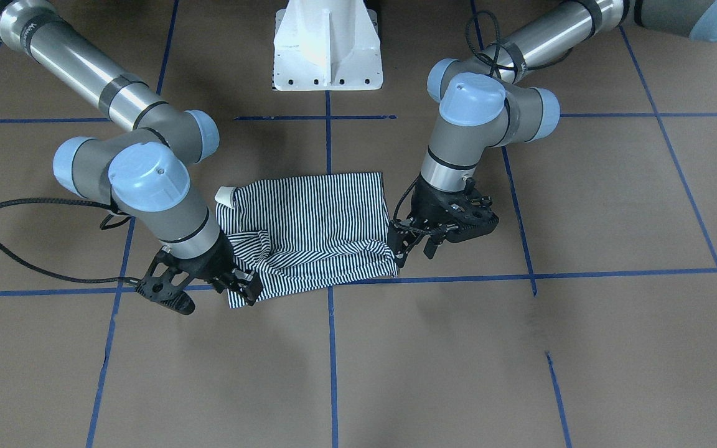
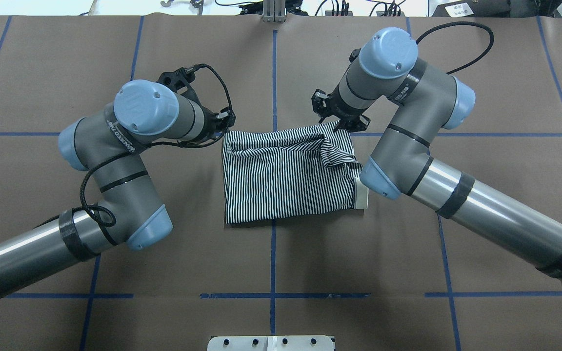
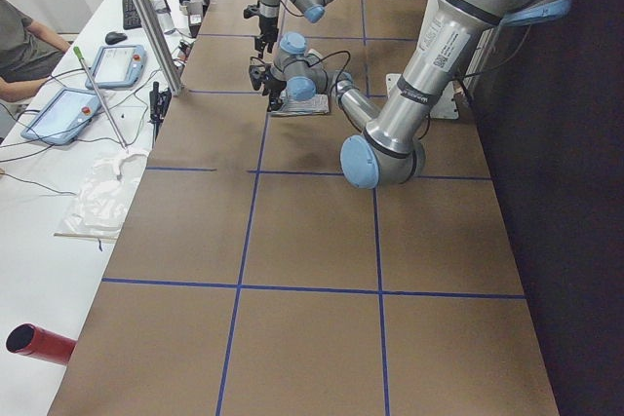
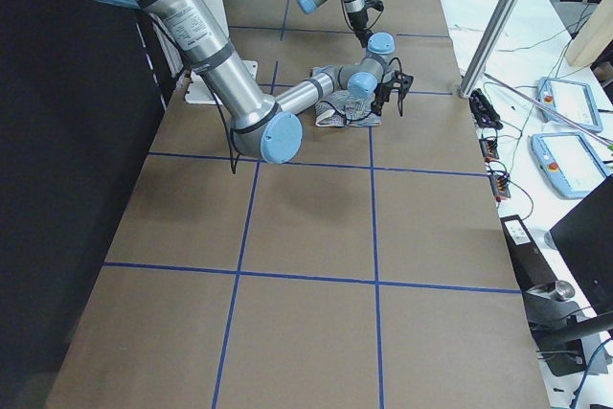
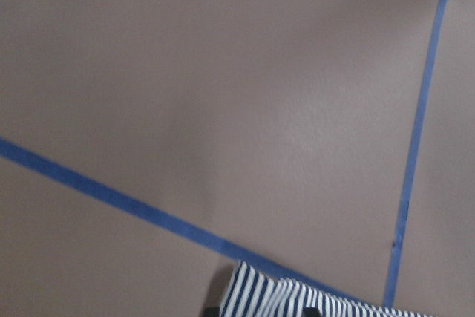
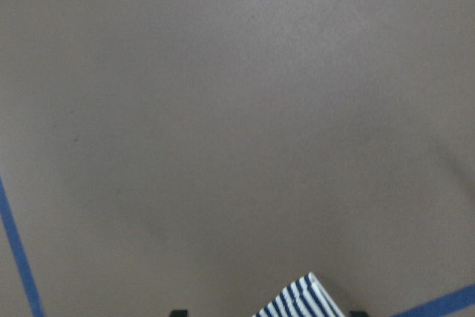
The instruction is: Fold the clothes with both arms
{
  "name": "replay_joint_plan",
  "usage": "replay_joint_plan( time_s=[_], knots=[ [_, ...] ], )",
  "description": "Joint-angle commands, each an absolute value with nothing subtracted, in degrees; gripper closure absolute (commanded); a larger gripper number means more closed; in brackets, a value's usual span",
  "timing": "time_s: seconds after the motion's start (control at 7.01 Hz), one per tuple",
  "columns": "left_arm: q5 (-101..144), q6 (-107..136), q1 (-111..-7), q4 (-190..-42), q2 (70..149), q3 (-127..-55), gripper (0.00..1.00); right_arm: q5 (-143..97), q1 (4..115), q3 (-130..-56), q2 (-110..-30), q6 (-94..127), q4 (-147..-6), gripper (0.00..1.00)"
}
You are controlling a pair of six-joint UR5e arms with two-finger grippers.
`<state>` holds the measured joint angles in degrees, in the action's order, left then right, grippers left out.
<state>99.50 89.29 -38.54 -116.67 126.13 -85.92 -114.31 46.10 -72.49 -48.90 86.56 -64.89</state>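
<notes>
Front: polo shirt (image 1: 315,230) partly folded into a rectangle, just before the pedestal (image 1: 327,53); left gripper (image 1: 403,249) and right gripper (image 1: 246,287) at its pedestal-far corners | Overhead: top layer rumpled, so you likely have further folds left | Wrists: striped corner at each gripper; you can't tell clamped or loose

No word or number can be read with certainty. Dark lettering (image 2: 122,140) runs along the grey housing of the left arm (image 2: 115,165), and more sits on the right arm (image 2: 427,102) near its wrist. A printed line (image 3: 436,46) climbs the left arm's silver tube in the exterior left view, but all of it is too small and blurred to spell out.
</notes>
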Motion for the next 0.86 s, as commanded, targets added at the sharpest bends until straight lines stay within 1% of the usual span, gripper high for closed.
replay_joint_plan(
  time_s=[0.0, 0.29, 0.43, 0.57, 0.71],
  knots=[
    [106.4, 88.0, -40.5, -117.0, 125.9, -86.0, 0.0, -116.4, 48.3, -71.7, -48.8, 83.9, -64.7, 0.0],
    [109.8, 85.2, -43.8, -116.2, 125.2, -88.8, 0.0, -119.2, 48.5, -76.7, -50.0, 82.5, -68.3, 0.0],
    [111.4, 83.3, -44.8, -116.2, 121.6, -91.3, 0.0, -118.6, 47.0, -80.0, -50.1, 82.4, -72.6, 0.0],
    [111.6, 78.9, -46.2, -116.1, 118.3, -95.4, 0.0, -114.6, 43.6, -83.6, -50.2, 79.5, -78.3, 0.0],
    [111.8, 76.8, -47.9, -116.1, 115.7, -97.1, 0.0, -108.3, 38.6, -88.4, -49.3, 73.9, -89.8, 0.0]
  ],
)
